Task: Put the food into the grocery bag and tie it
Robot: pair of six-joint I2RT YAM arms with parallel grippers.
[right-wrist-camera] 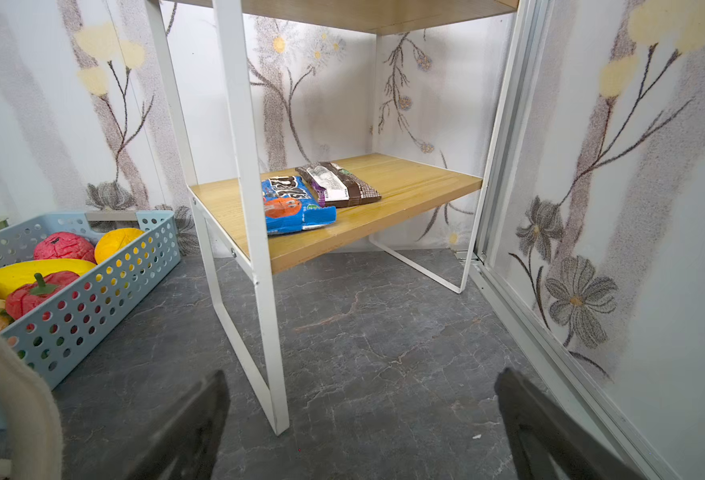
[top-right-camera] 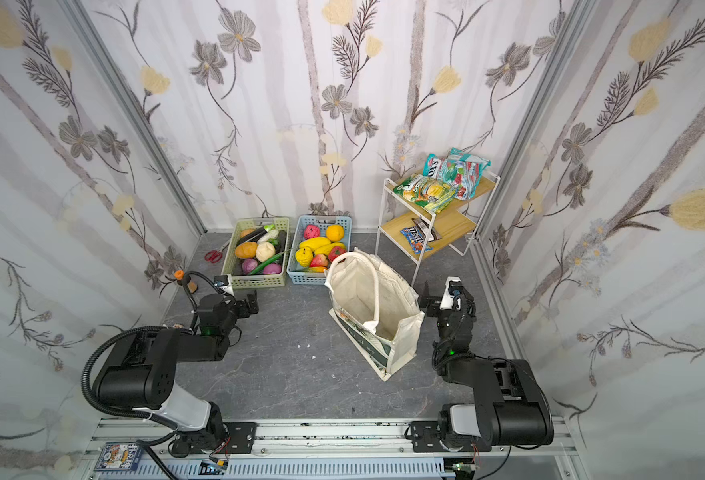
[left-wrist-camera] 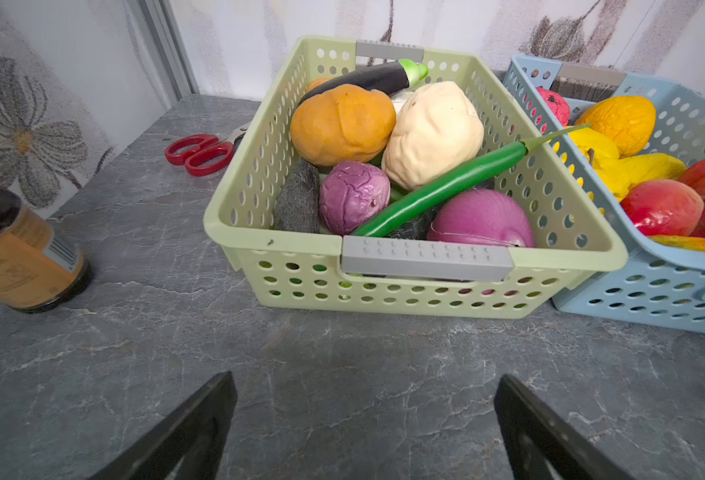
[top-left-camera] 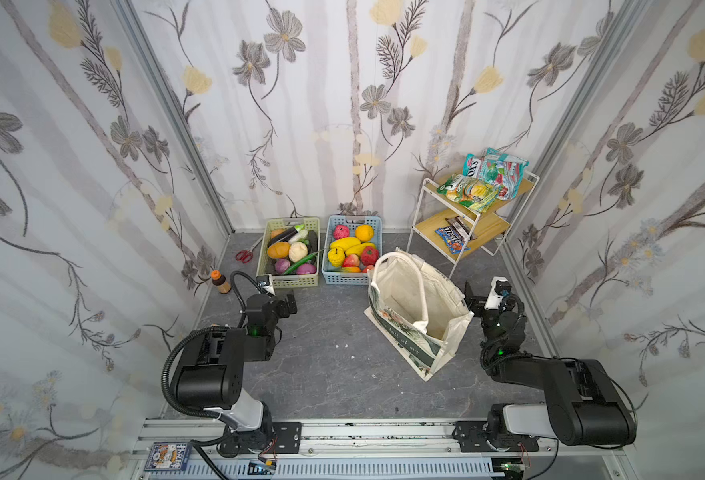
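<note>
We see a grey marble-patterned tabletop (top-left-camera: 334,361) enclosed by flower-papered walls. At far left stands a small brown bottle with an orange cap (top-left-camera: 220,282), and farther back lie red-handled scissors (top-left-camera: 244,255). Next, the left gripper (left-wrist-camera: 365,376) is poised over bare table, facing the near end of a pale green slotted plastic basket (top-left-camera: 290,283). Its jaws stand wide apart with nothing between them. That basket holds toy vegetables (top-left-camera: 298,251) (orange, cream, purple, a long green chilli, a dark aubergine). Just beside it on the right is a blue slotted plastic basket (top-left-camera: 348,279) of yellow, red and orange toy fruits (top-left-camera: 344,243).

Right of that, the cream canvas tote bag (top-left-camera: 400,291) stands upright on the table with its mouth open. Its dark green printed side faces the robot's base, and one long cream handle (top-left-camera: 423,291) droops inside. The right gripper (right-wrist-camera: 362,373) sits just beside the bag's right edge, jaws likewise spread and holding nothing.

Behind it, a white metal rack with two wooden shelves (top-left-camera: 492,228) carries a blue candy packet (top-left-camera: 450,243) and brown candy packets (top-left-camera: 460,226) on the lower shelf. Large snack bags (top-left-camera: 479,183) lie on the top shelf.
</note>
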